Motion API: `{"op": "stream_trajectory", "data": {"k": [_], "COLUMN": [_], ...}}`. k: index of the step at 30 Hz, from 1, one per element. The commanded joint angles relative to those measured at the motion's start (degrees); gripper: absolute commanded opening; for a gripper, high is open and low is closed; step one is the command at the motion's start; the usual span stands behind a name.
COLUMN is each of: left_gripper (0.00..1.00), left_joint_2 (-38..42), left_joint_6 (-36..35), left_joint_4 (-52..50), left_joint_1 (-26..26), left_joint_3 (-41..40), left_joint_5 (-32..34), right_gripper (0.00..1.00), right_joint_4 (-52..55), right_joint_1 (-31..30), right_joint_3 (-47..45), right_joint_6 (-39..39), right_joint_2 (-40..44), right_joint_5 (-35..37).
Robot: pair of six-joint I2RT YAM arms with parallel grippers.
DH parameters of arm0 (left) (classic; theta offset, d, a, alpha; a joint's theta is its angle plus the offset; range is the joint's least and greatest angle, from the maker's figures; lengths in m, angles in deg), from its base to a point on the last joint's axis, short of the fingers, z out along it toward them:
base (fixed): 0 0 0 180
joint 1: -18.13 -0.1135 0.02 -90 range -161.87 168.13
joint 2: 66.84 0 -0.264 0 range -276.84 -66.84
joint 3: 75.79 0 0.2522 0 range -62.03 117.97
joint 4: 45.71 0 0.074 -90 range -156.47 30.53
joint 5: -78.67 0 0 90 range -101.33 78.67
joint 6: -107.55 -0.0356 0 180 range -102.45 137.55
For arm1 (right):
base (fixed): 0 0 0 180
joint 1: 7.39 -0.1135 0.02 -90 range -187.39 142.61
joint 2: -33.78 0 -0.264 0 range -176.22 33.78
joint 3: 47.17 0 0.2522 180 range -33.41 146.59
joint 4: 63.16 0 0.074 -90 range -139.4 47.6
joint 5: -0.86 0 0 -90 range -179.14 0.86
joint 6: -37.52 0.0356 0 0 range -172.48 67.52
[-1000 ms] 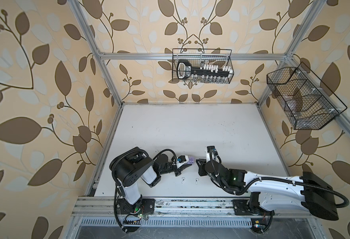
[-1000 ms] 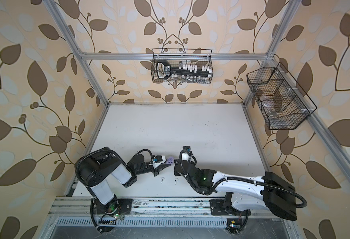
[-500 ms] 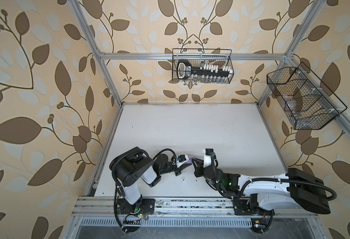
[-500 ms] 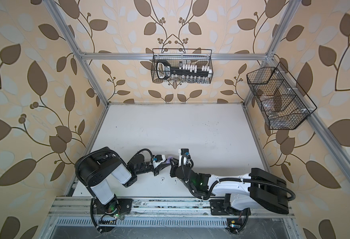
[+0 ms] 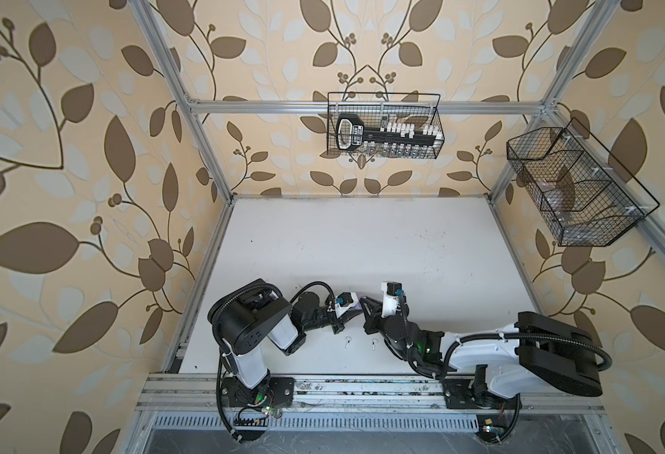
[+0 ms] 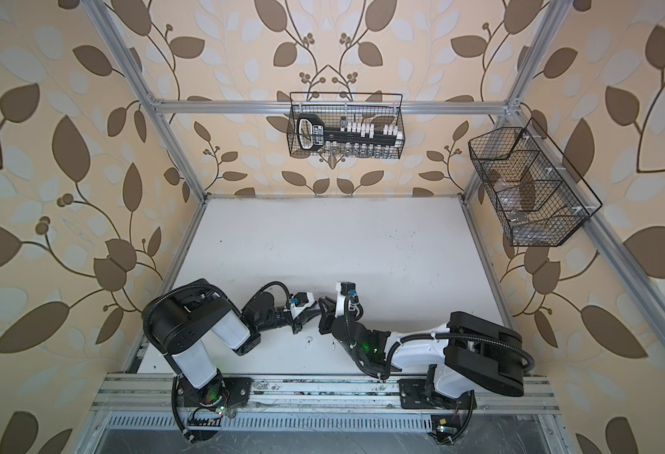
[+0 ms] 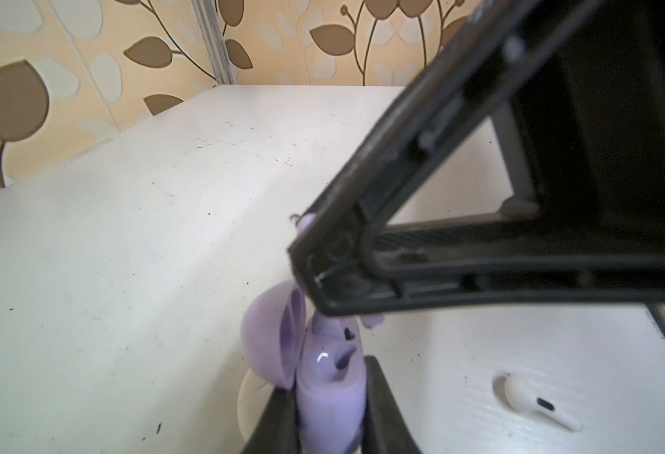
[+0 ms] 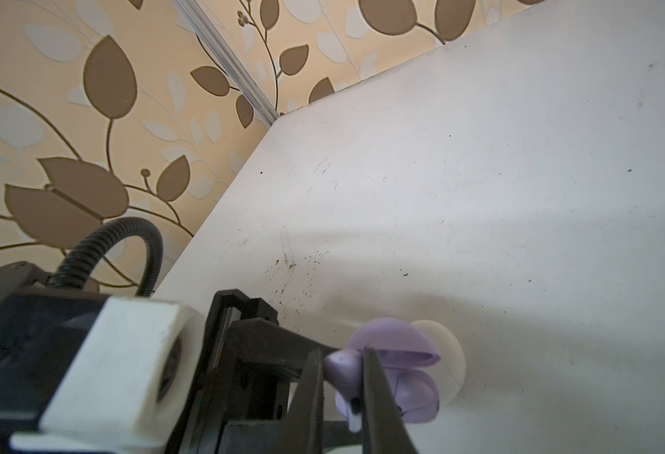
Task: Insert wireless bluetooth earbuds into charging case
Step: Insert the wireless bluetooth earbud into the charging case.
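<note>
White case (image 8: pixel 450 353) mostly hidden, lavender case (image 7: pixel 331 397) cut off

right gripper (image 8: pixel 342 367) nearer lavender case (image 7: pixel 329 393)

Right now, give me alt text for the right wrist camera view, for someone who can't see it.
The right gripper pinches a pale lavender earbud right beside the open lavender charging case. A round white case sits partly hidden behind it on the scuffed white table, and leaf-patterned wallpaper fills the background.
</note>
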Motion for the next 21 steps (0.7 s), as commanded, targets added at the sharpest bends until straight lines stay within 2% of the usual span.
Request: {"op": "stream_trajectory", "data": {"k": [1,21], "left_gripper": [0.13,0.13], "left_joint_2": [1.5,1.52], "left_joint_6": [0.35,0.53], "left_joint_4": [3.66,3.72], "left_joint_1": [-0.53,-0.7], "left_joint_3": [1.22,1.18], "left_joint_5": [-0.59,-1.09], "right_gripper": [0.13,0.12], "right_joint_4": [-3.58,-7.24], "right_joint_1": [0.7,1.59], "right_joint_3": [-1.03,-0.99], "right_joint_6": [-0.19,0.17], "right_joint_2": [-1.41,-6.22], "right_joint_5": [-0.34,-2.09]}}
